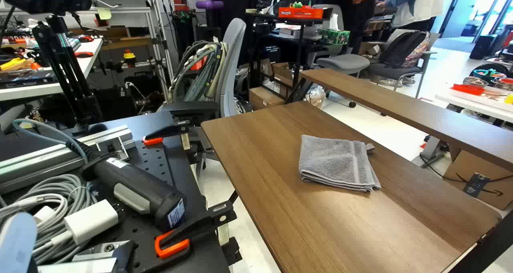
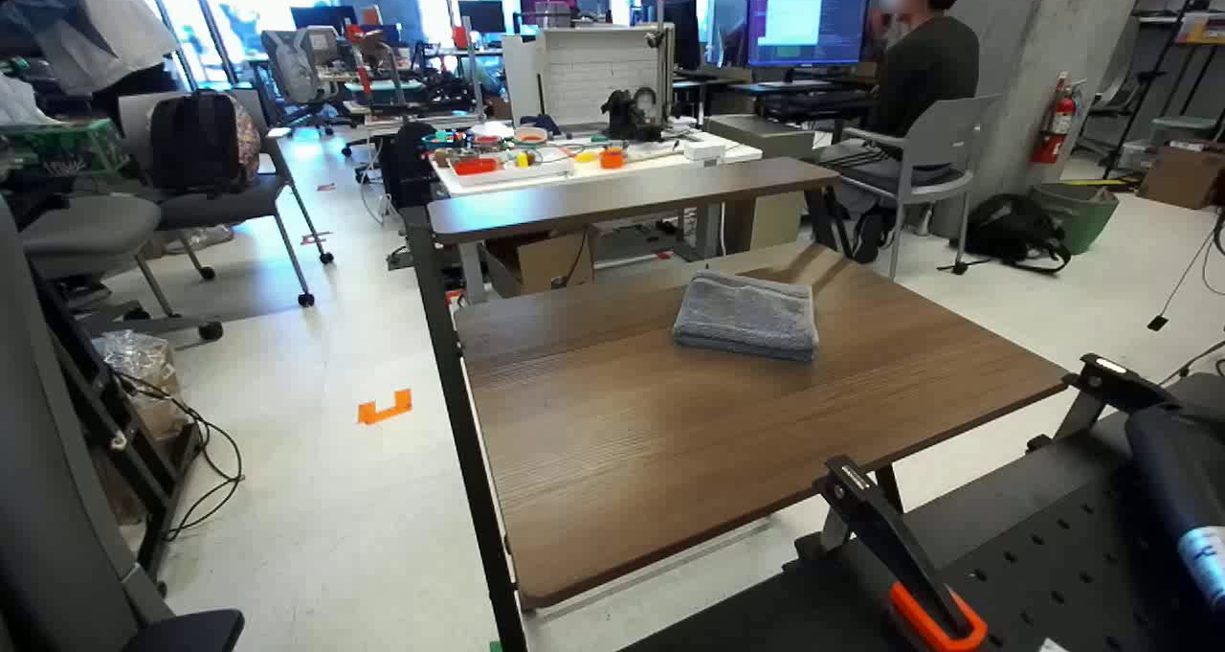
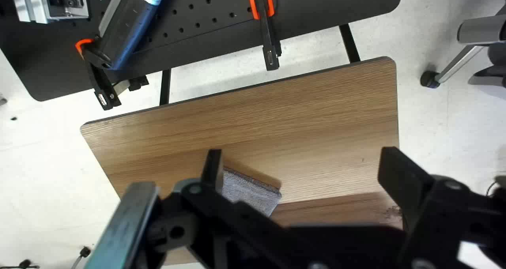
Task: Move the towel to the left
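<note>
The towel (image 2: 746, 317) lies folded on the brown table (image 2: 612, 441), partly hidden in the wrist view by the gripper (image 3: 302, 168), fingers spread; a black bench (image 3: 324, 8) stands just beside the table.

No words legible; curved arrow (image 1: 496, 193) on cardboard box (image 1: 461, 164); lettering (image 1: 290, 13) on red box (image 1: 314, 13) too small.

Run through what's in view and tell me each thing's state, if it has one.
Gray towel: folded in layers, not held.
Robotiq gripper: open, empty.
Gray cable by the white power adapter: coiled.
Large desktop monitor: switched on.
Gray armchair near that monitor: occupied.
</note>
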